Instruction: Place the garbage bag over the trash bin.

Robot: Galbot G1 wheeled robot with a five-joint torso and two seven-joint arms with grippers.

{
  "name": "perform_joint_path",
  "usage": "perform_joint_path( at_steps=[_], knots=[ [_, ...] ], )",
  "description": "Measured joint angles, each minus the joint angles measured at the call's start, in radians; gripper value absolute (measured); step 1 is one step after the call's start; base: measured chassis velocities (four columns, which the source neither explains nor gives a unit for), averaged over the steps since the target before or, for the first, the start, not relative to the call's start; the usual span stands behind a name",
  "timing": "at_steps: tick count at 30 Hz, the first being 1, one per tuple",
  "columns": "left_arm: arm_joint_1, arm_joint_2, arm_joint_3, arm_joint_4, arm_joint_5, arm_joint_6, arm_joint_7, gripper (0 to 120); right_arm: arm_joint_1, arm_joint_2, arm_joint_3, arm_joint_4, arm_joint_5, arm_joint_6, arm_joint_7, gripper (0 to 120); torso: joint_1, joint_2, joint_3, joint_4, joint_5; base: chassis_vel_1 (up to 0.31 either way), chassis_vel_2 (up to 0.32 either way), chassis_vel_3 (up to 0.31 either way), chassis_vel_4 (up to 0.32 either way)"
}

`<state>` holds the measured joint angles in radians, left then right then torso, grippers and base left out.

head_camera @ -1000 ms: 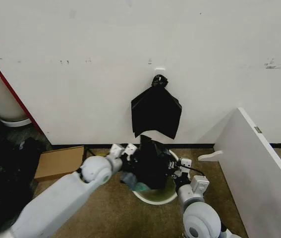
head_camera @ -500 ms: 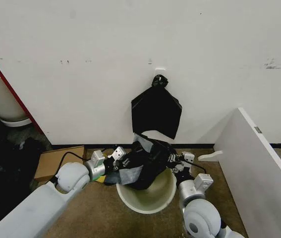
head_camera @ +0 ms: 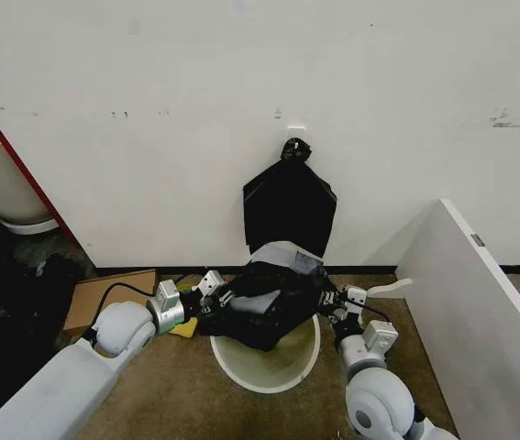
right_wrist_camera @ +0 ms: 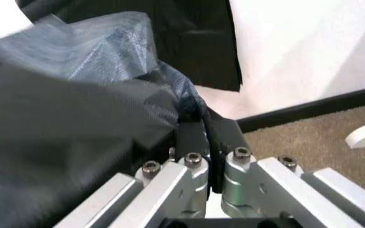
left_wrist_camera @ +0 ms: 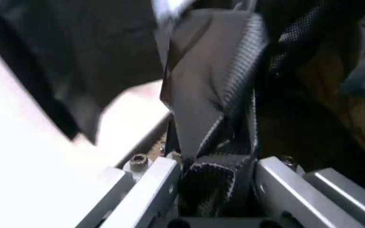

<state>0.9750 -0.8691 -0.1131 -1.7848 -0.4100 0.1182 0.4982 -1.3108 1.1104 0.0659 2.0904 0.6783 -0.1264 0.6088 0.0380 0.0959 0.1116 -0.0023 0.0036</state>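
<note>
At far left, a flattened cardboard box (head_camera: 111,297) lies on the brown carpet (head_camera: 177,394) against the white wall (head_camera: 149,110). The left arm reaches in from the near left, and the left gripper (head_camera: 212,295) sits at the left side of the trash bin (head_camera: 269,367); in the left wrist view its fingers (left_wrist_camera: 150,187) are closed tight on a pinched fold of the garbage bag (left_wrist_camera: 217,128). A small yellow item (head_camera: 184,328), too small to identify, lies on the carpet just beneath this gripper. The garbage bag (head_camera: 264,302), glossy black and crumpled, is stretched between the two grippers and drapes over the far part of the bin's mouth, while the near part of the cream-white rim and inner wall stays uncovered. Directly behind it, a flat fan-shaped black bag (head_camera: 289,206) with a knotted top hangs on the wall. The right gripper (head_camera: 331,301) is at the bin's right side; in the right wrist view its fingers (right_wrist_camera: 192,178) are clamped on the bag's edge (right_wrist_camera: 74,123). At right, a white panel (head_camera: 480,302) slants from the wall toward the near right.
</note>
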Motion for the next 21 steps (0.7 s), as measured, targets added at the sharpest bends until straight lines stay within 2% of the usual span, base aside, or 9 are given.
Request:
perform_joint_path(
  at_steps=[3, 7, 18, 21],
  knots=[
    [-0.018, -0.010, 0.000, 0.026, -0.025, -0.001, -0.066, 1, -0.006, -0.009, -0.006, -0.001, 0.010, 0.023, -0.013, 0, 0.000, 0.000, 0.000, 0.0000, 0.0000, 0.000, 0.000, 0.000, 0.000],
    [-0.039, -0.026, 0.000, 0.059, -0.052, -0.005, -0.151, 1, -0.029, -0.031, -0.031, -0.003, 0.008, 0.121, -0.080, 0, 0.000, 0.000, 0.000, 0.0000, 0.0000, 0.000, 0.000, 0.000, 0.000],
    [-0.054, -0.041, -0.006, 0.052, -0.121, -0.005, -0.143, 1, -0.009, -0.027, -0.052, -0.108, -0.005, 0.151, -0.112, 0, 0.000, 0.000, 0.000, 0.0000, 0.0002, 0.000, 0.000, 0.000, 0.000],
    [-0.052, -0.040, -0.008, 0.048, -0.124, -0.005, -0.140, 1, -0.003, -0.024, -0.037, -0.131, -0.006, 0.185, -0.125, 11, 0.000, 0.000, 0.000, 0.0000, 0.0002, 0.000, 0.000, 0.000, 0.000]
  ],
)
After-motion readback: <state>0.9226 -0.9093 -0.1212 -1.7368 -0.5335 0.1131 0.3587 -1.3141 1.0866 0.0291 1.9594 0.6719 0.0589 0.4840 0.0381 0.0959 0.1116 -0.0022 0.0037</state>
